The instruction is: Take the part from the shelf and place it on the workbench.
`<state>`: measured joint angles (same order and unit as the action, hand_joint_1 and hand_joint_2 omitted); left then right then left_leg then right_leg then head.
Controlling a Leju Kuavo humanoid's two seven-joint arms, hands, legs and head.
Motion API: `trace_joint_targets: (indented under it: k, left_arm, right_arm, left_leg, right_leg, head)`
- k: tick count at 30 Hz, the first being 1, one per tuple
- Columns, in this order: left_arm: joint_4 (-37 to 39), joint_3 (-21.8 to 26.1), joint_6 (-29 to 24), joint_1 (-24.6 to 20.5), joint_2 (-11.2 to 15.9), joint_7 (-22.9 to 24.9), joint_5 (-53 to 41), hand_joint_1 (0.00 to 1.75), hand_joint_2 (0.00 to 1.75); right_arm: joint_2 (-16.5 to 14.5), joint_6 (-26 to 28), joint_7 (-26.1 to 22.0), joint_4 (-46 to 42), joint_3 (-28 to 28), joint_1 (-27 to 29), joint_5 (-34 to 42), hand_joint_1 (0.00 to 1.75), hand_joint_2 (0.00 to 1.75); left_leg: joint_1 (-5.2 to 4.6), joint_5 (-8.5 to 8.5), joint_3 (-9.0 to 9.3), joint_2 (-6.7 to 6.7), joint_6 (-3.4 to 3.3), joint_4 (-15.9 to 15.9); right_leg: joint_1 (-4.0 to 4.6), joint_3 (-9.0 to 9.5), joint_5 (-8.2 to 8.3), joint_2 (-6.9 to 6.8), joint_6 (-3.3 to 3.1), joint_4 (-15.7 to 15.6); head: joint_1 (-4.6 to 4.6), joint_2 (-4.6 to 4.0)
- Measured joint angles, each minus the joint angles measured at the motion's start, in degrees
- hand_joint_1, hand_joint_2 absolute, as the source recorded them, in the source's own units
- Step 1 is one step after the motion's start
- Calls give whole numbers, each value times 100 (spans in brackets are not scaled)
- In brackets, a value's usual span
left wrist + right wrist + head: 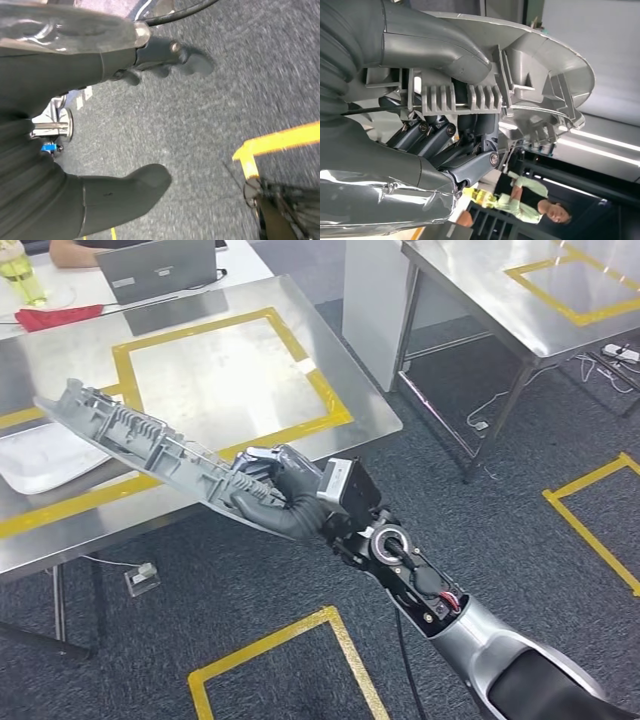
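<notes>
Over 1 workbench (pixel 362 390), right hand (pixel 275 490) grips 1 part (pixel 143 440).

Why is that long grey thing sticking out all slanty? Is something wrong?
Nothing looks broken. The right hand grips the long grey part at one end, so the rest juts out tilted above the steel workbench. It isn't set down yet.

My right arm (pixel 468 635) reaches forward and left, wrist extended; right robot hand (pixel 279 495) has fingers (pixel 433 137) curled and thumb (pixel 433 50) clamped around the part (pixel 143 445). Left robot hand (pixel 75 125) hangs low, fingers apart, holding nothing.
</notes>
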<state>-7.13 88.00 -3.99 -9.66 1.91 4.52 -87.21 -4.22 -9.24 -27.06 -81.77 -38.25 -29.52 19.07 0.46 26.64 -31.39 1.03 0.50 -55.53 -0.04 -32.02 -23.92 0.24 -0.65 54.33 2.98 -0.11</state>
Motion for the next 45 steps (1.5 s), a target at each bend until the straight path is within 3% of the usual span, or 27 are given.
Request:
trace_joint_targets:
  k: [2,4,5,6,8,10,11,15,17,19,20,21,22,24,26,28,30,31,32,34,35,36,37,39,40,42,45]
  left_arm:
    - [1,0,-12,-1,-2,0,0,0,175]
    - [1,1,-15,2,0,0,-1,0,175]
    - [1,1,-15,7,3,0,-1,0,175]
    - [1,2,-16,12,4,1,-2,0,175]
    - [1,2,-16,21,12,2,-2,0,175]
    - [1,2,-16,16,16,2,-2,0,175]
    - [1,2,-16,12,17,2,-2,0,175]
    - [1,2,-16,7,7,2,-1,0,175]
    - [1,2,-16,8,3,2,0,0,175]
    - [1,2,-16,8,6,2,1,0,175]
    - [1,2,-16,9,7,2,2,0,175]
    - [1,2,-15,10,7,2,2,0,175]
    - [1,2,-14,11,7,2,2,0,175]
    - [1,2,-7,14,-1,2,-1,0,175]
    - [1,2,2,10,-13,2,-3,0,175]
    - [1,3,12,4,-18,2,-4,0,175]
    - [1,4,26,3,-12,1,-4,0,175]
    - [1,4,33,2,-10,0,-4,0,175]
    - [1,4,37,2,-8,0,-4,0,175]
    - [1,4,41,4,-4,0,-4,0,175]
    - [1,4,41,6,0,0,-4,0,175]
    - [1,4,41,9,3,0,-4,0,175]
    - [1,4,42,13,7,0,-4,0,175]
    - [1,4,43,19,15,-1,-5,0,175]
    - [1,5,44,19,19,-2,-6,0,175]
    - [1,6,45,11,21,-9,-8,0,175]
    - [1,7,46,5,17,-19,-9,0,175]
  right_arm:
    - [-35,4,-23,53,-16,-16,-32,175,175]
    - [-54,5,-42,103,-33,-25,-50,175,175]
    - [-60,8,-45,128,-43,-24,-52,175,175]
    - [-63,13,-45,155,-51,-22,-53,175,175]
    - [-69,24,-40,201,-62,-20,-53,175,175]
    - [-79,28,-37,232,-65,-22,-54,175,175]
    - [-87,29,-38,244,-68,-24,-54,175,175]
    - [-119,29,-35,277,-78,-26,-70,175,175]
    - [-128,33,-29,284,-79,-33,-110,175,175]
    - [-131,37,-25,305,-84,-37,-146,175,175]
    - [-131,38,-22,320,-88,-35,-156,175,175]
    - [-131,42,-19,335,-91,-34,-158,175,175]
    - [-131,51,-13,345,-92,-34,-163,175,175]
    - [-131,90,2,355,-92,-36,-203,175,175]
    - [-139,165,24,356,-93,-46,-304,175,175]
    - [-154,278,55,355,-93,-58,-449,175,175]
    - [-178,405,97,350,-92,-61,-596,175,175]
    - [-190,461,115,348,-92,-65,-647,175,175]
    - [-200,496,126,346,-92,-69,-671,175,175]
    - [-209,526,131,346,-96,-77,-683,175,175]
    - [-213,535,130,347,-98,-77,-691,175,175]
    - [-217,553,129,349,-100,-77,-716,175,175]
    - [-221,584,129,352,-101,-77,-758,175,175]
    - [-228,657,129,361,-101,-78,-854,175,175]
    - [-231,691,127,364,-101,-81,-883,175,175]
    - [-245,737,119,371,-102,-87,-899,175,175]
    - [-269,771,111,379,-101,-97,-918,175,175]
  left_leg:
    - [9,267,-288,-27,45,-572]
    - [24,519,-757,-38,88,-1348]
    - [33,511,-907,-42,106,-1536]
    - [44,394,-947,-48,119,-1505]
    - [74,-63,-699,-68,132,-835]
    - [75,-359,-396,-81,95,-145]
    - [69,-394,-324,-81,55,17]
    - [59,-339,-276,-65,-117,68]
    - [76,-322,-244,-65,-168,85]
    - [72,-294,-224,-63,-199,82]
    - [69,-277,-206,-58,-205,81]
    - [68,-255,-178,-51,-205,80]
    - [67,-230,-139,-41,-199,80]
    - [63,-174,-47,-24,-170,86]
    - [52,-138,-10,-18,-125,93]
    - [46,-129,1,-20,-69,121]
    - [46,-88,23,-35,-15,98]
    - [44,-2,-42,-43,6,-60]
    - [45,136,-189,-50,25,-358]
    - [47,448,-664,-55,64,-1187]
    - [47,507,-865,-55,81,-1488]
    - [48,454,-970,-57,91,-1588]
    - [53,275,-946,-60,94,-1428]
    - [67,-213,-637,-77,84,-624]
    - [65,-374,-473,-81,70,-239]
    - [48,-431,-332,-80,24,92]
    - [40,-370,-300,-63,-75,100]
  right_leg:
    - [-24,57,6,-13,-44,-57]
    - [-23,70,-16,-22,-67,-57]
    - [-22,85,-32,-24,-69,-56]
    - [-23,108,-55,-24,-66,-54]
    - [-29,172,-112,-19,-37,-40]
    - [-6,207,-188,-8,22,-2]
    - [7,212,-219,-2,52,14]
    - [-10,197,-350,-5,170,131]
    - [-26,-60,-628,-9,223,681]
    - [-37,-509,-937,-8,256,1507]
    - [-42,-674,-977,-8,264,1766]
    - [-45,-736,-895,-8,262,1801]
    - [-46,-682,-701,-9,248,1597]
    - [-36,-351,-206,-7,185,775]
    - [-1,-102,20,-6,130,173]
    - [27,-58,-2,-2,96,45]
    - [-10,15,5,1,46,-30]
    - [-27,61,10,-1,16,-74]
    - [-42,100,11,-5,-11,-106]
    - [-31,124,-17,-9,-50,-109]
    - [-28,139,-38,-7,-57,-105]
    - [-27,164,-65,-4,-57,-102]
    - [-28,202,-99,-1,-49,-97]
    - [-28,281,-180,4,-17,-79]
    - [-16,303,-224,10,10,-59]
    - [9,309,-287,17,66,-34]
    - [0,309,-374,14,154,18]
  head:
    - [-73,0]
    - [-140,0]
    - [-158,0]
    - [-173,0]
    - [-199,0]
    - [-225,0]
    - [-224,0]
    - [-181,0]
    - [-127,0]
    - [-67,0]
    - [-47,0]
    - [-31,0]
    - [-13,0]
    - [26,0]
    - [43,0]
    - [42,0]
    - [32,0]
    - [1,0]
    - [-38,0]
    - [-119,0]
    - [-141,0]
    - [-158,0]
    - [-177,0]
    - [-213,0]
    - [-233,0]
    - [-233,0]
    - [-200,0]
